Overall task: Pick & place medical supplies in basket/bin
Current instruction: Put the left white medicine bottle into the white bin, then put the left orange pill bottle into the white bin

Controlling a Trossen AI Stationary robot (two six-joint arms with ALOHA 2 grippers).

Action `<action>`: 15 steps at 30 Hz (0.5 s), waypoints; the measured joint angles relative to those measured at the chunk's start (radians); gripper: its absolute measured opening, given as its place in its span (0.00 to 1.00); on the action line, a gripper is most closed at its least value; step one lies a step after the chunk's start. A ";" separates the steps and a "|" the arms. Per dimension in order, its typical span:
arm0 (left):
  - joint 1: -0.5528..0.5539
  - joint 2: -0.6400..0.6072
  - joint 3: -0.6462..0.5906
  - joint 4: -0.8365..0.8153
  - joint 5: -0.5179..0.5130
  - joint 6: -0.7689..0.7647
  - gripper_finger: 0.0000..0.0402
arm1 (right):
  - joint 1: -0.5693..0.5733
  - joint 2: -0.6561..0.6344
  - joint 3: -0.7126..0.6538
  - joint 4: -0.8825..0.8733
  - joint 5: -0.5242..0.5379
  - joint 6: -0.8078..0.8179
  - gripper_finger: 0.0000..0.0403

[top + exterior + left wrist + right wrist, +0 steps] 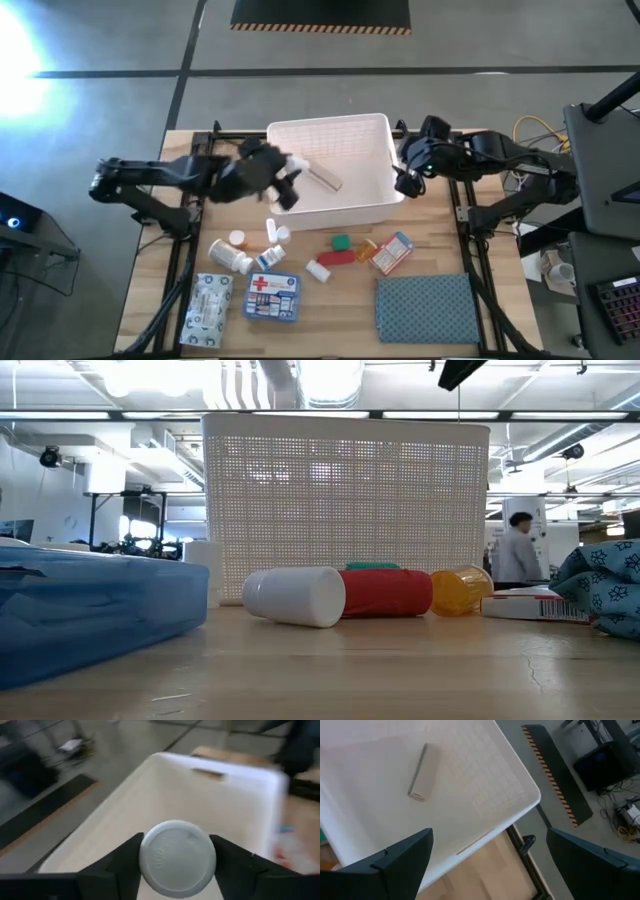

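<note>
Over the basket (340,150), the left gripper (177,857) clamps a white pill bottle (177,859) across its cap (light, rigid, smooth plastic; likely slippery). Right gripper (487,857) waits beside the rim, jaws wide.

Wooden table (440,255) bearing a blue-grey patterned cloth (425,308) at its near right corner. Black-and-orange striped floor mat (320,14) beyond it. A person (516,550) stands in the background.

Basket (375,205) at table's far middle, flat pack (324,178) inside. Before it: bottles (232,256), packs (336,257). Nearest: box (273,297), packet (208,300) leftward, cloth (428,309) rightward.
</note>
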 joint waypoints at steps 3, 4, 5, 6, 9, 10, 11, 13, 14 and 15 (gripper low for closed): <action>0.062 0.032 -0.020 0.000 0.009 0.005 0.61 | 0.000 -0.014 0.000 -0.002 -0.001 0.001 0.94; 0.066 0.038 -0.023 0.000 0.010 0.005 0.65 | 0.000 -0.017 0.000 -0.002 -0.003 0.004 0.94; 0.066 0.042 -0.024 -0.001 0.014 0.005 0.68 | 0.000 -0.022 0.000 -0.003 -0.008 0.008 0.94; 0.063 0.043 -0.024 0.000 0.028 0.006 0.72 | 0.000 -0.026 0.000 -0.005 -0.009 0.011 0.94; 0.024 0.035 0.003 -0.065 0.111 0.000 0.79 | 0.000 -0.036 0.000 -0.018 -0.012 0.025 0.94; 0.002 0.032 0.021 -0.103 0.140 -0.020 0.80 | 0.000 -0.038 0.000 -0.027 -0.013 0.029 0.94; -0.026 0.029 0.041 -0.151 0.162 -0.054 0.81 | 0.000 -0.039 -0.001 -0.033 -0.013 0.030 0.94; -0.095 0.025 0.085 -0.283 0.210 -0.159 0.81 | 0.000 -0.041 -0.002 -0.033 -0.013 0.030 0.94; -0.133 0.025 0.107 -0.358 0.225 -0.217 0.81 | 0.000 -0.042 -0.004 -0.034 -0.013 0.030 0.94; -0.173 0.025 0.126 -0.437 0.230 -0.284 0.81 | 0.000 -0.042 -0.006 -0.033 -0.013 0.030 0.94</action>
